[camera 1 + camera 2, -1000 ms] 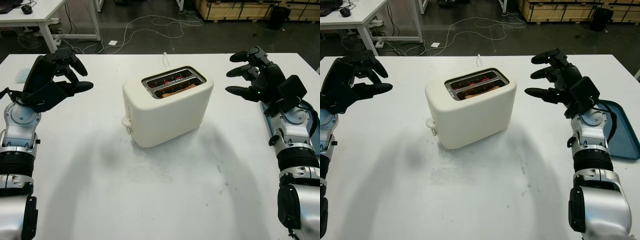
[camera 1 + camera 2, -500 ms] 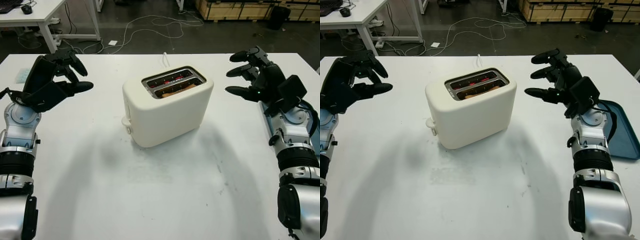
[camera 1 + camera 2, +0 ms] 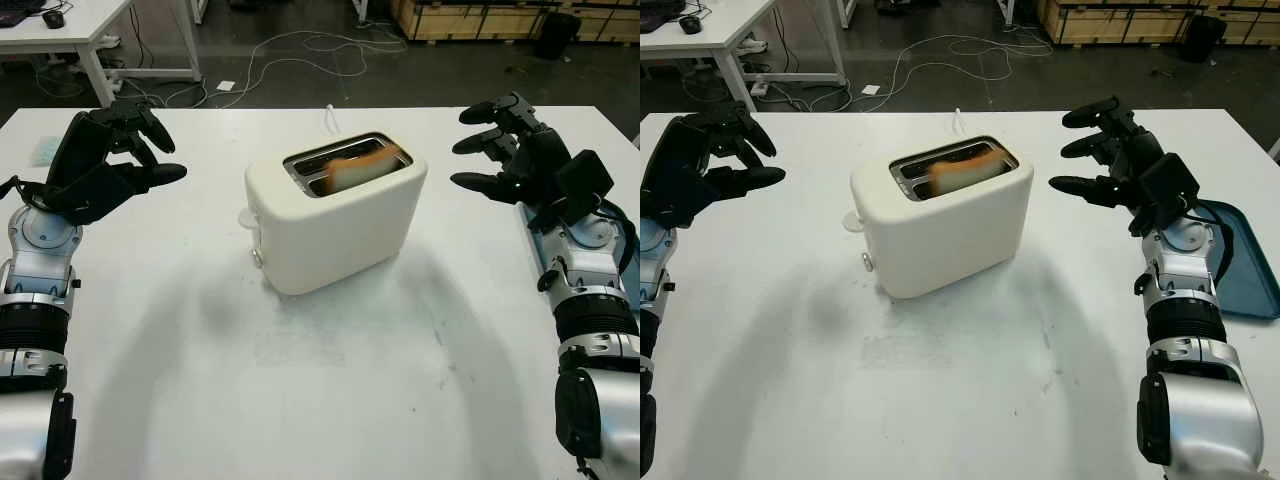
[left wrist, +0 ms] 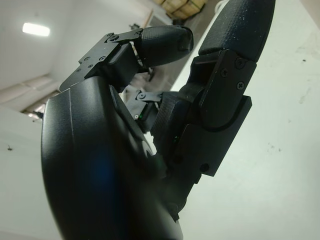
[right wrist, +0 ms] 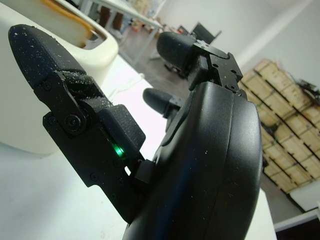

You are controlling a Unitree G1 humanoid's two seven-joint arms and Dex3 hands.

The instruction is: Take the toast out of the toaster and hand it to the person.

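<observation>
While toast stands raised out of near slot of cream toaster at frame centre, extraction step not begun. Left hand at upper left, right hand at upper right, both released, holding nothing, well apart from toaster. Judged next move: right hand crosses above slot, descends, pinches exposed toast edge, lifts straight up. Blue tray at right edge.

Toaster: mid-table, between both hands.
Toast: in the toaster's near slot.
Left hand: left of toaster, well apart.
Right hand: right of toaster, well apart.
Tray: table's right edge, behind the right arm.
</observation>
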